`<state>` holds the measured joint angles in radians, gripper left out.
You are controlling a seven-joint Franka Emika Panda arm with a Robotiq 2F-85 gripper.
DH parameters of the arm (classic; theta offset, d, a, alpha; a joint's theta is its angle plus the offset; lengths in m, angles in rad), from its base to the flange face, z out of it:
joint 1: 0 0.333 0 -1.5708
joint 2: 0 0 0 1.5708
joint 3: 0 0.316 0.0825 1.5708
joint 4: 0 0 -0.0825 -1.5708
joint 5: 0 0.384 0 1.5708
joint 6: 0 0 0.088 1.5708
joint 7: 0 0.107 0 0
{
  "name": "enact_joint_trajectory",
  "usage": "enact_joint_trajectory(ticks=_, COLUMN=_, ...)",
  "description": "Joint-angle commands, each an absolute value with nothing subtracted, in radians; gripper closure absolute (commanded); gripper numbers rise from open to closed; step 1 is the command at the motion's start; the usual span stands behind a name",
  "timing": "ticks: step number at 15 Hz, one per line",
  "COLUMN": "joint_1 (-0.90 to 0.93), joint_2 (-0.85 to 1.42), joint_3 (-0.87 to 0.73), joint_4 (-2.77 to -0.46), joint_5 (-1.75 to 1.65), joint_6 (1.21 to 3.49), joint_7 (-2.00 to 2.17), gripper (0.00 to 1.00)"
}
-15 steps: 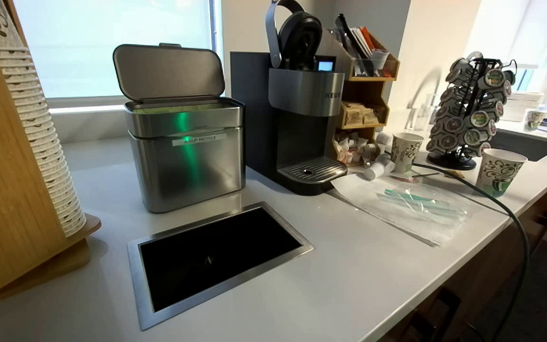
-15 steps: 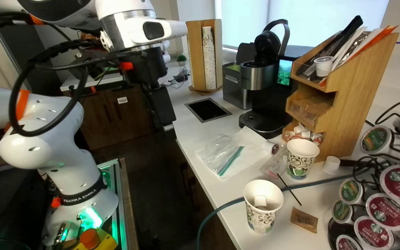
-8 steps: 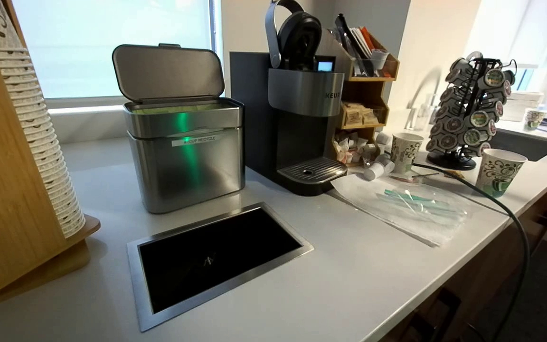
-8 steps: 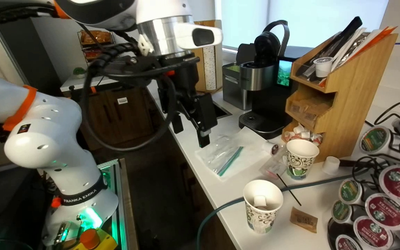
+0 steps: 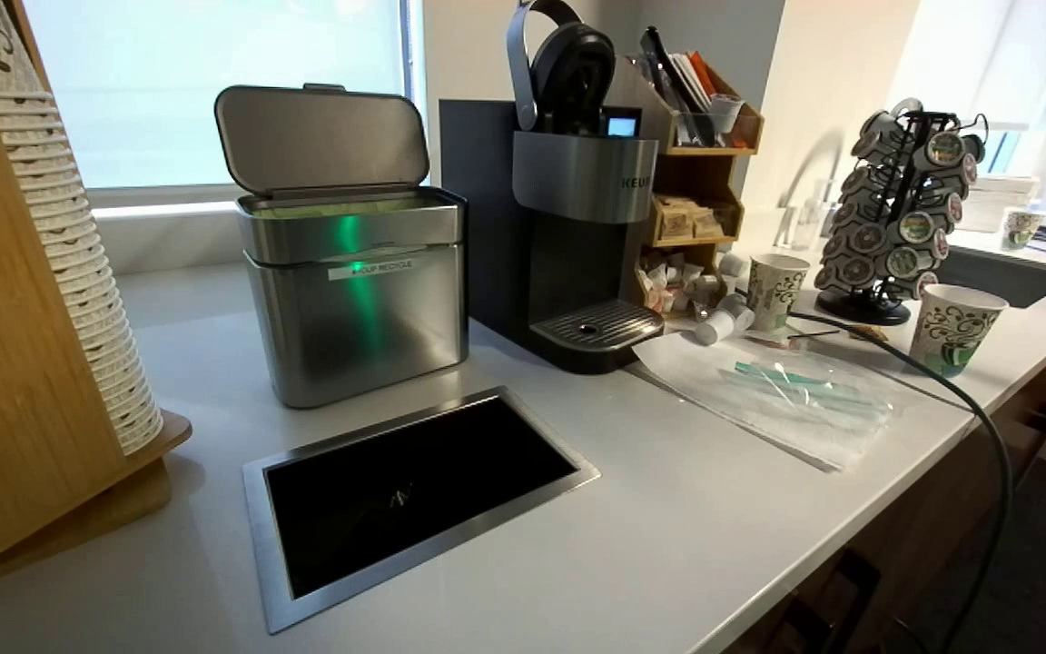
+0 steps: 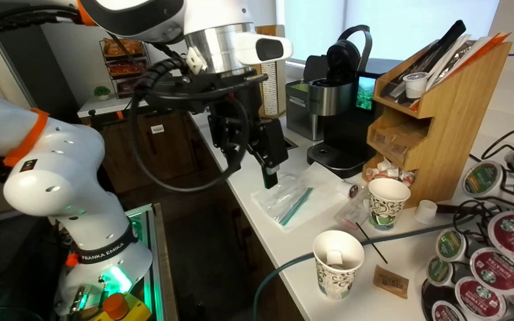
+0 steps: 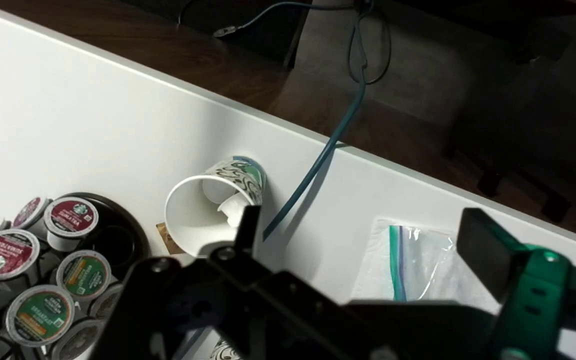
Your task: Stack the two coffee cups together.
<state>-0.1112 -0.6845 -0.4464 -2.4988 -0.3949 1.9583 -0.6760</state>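
Two off-white paper cups with a green-grey print stand upright and apart on the counter. The cup by the counter edge shows in both exterior views (image 5: 954, 331) (image 6: 336, 278) and in the wrist view (image 7: 243, 175); small white pieces lie inside it. The cup farther in shows in both exterior views (image 5: 775, 292) (image 6: 384, 211); in the wrist view only a bit of its print (image 7: 224, 351) shows, the rest hidden behind the gripper. My gripper (image 6: 252, 173) is open and empty above the counter edge near the plastic bag, apart from both cups. Its fingers (image 7: 368, 240) are wide apart in the wrist view.
A teal cable (image 6: 292, 263) crosses the counter beside both cups. A plastic bag (image 6: 283, 200) lies on a paper towel. The pod rack (image 6: 498, 285) stands close to the cups. The wooden organizer (image 6: 458, 133) and coffee maker (image 6: 335, 129) stand behind.
My gripper has swung right in the exterior view, closer to the cups and the bag; its two fingers now show apart. The cups have not moved.
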Motion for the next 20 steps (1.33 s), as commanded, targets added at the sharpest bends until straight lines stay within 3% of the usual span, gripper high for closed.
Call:
enact_joint_trajectory(ticks=1, joint_1=-0.12, joint_2=-0.548, joint_3=-0.468, joint_4=-2.461, joint_5=-0.413, joint_6=2.073, joint_7=-0.79, gripper=0.0)
enact_joint_trajectory(ticks=6, joint_1=-0.19, joint_2=-0.36, joint_3=-0.444, joint_4=-2.394, joint_5=-0.436, joint_6=2.26, joint_7=-0.79, gripper=0.0)
enact_joint_trajectory(ticks=20, joint_1=-0.216, joint_2=-0.133, joint_3=-0.371, joint_4=-2.348, joint_5=-0.331, joint_6=2.223, joint_7=-0.775, gripper=0.0)
